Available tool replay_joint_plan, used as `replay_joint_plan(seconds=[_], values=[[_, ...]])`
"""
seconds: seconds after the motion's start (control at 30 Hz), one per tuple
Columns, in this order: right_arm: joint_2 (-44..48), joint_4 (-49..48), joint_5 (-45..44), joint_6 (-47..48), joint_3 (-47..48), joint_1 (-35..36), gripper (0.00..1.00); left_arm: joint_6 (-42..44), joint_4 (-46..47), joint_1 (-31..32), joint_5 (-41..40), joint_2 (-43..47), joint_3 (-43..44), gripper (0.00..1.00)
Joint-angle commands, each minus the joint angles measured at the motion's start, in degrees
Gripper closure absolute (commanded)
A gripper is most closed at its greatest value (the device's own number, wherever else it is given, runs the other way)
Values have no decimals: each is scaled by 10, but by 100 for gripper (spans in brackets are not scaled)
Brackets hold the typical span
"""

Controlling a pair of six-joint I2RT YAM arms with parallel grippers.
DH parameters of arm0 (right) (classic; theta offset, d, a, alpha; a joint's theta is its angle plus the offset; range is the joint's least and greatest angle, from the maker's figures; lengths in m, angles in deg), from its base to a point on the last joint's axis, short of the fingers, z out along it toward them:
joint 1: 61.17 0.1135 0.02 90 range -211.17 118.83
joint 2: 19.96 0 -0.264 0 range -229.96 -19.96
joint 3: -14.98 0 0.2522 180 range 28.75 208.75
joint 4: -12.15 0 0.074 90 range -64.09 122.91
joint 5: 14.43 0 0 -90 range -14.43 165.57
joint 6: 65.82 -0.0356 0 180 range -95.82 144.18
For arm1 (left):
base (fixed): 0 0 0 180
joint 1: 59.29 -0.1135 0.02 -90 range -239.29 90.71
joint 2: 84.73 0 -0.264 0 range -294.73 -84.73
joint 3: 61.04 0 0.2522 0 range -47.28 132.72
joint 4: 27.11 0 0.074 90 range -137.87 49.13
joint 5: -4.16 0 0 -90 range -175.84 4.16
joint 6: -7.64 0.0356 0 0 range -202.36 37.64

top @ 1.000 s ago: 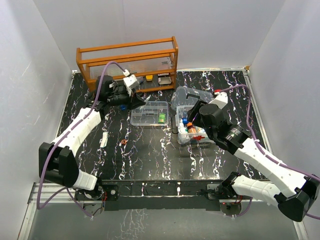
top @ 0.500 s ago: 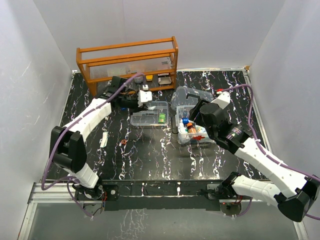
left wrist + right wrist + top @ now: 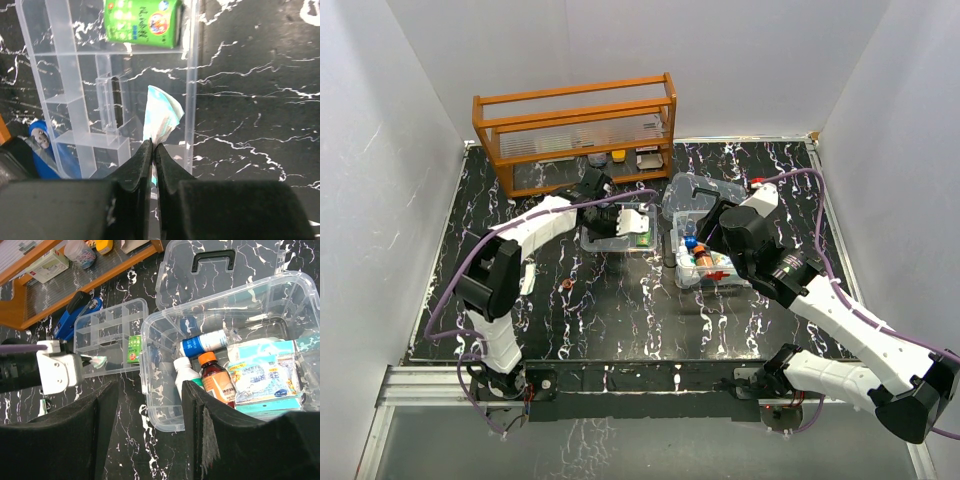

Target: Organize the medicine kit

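Medicine kit (image 3: 682,280) parts lie apart around the middle of the tabletop (image 3: 620,320), toward its far edge. Leftmost is the divided tray insert (image 3: 65,75), with a green carton (image 3: 142,22) in one end compartment. Over the tray, the left tool (image 3: 152,145) is pinched tight on a white-and-teal sachet (image 3: 161,112). Further right, the lid (image 3: 175,275) lies flat behind the open box (image 3: 260,315), which holds bottles (image 3: 210,342) and packets (image 3: 260,375). Right tool (image 3: 150,390) hovers above the box, fingers partly apart, gripping nothing.

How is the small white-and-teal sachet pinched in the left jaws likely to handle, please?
Probably floppy: the small white-and-teal sachet looks creased and bends above the shut jaws. Likely light, being thin. It may drape over the clear divided tray's walls rather than drop in.
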State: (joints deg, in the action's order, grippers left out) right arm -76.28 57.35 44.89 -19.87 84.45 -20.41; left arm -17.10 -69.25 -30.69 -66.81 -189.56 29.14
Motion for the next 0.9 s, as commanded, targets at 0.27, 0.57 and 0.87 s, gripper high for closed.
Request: replay_joint_plan(seconds=[0.27,0.57,0.87], values=[[2,-37,5,-5,10,-2,48,-54,0,3,-39,-53,65,88],[11,-44,20,-14,-2,-3,48,-80,-15,2,-21,-33,95,75],[18,-45,24,-14,-4,-3,48,-147,-35,-17,-10,26,94,76]])
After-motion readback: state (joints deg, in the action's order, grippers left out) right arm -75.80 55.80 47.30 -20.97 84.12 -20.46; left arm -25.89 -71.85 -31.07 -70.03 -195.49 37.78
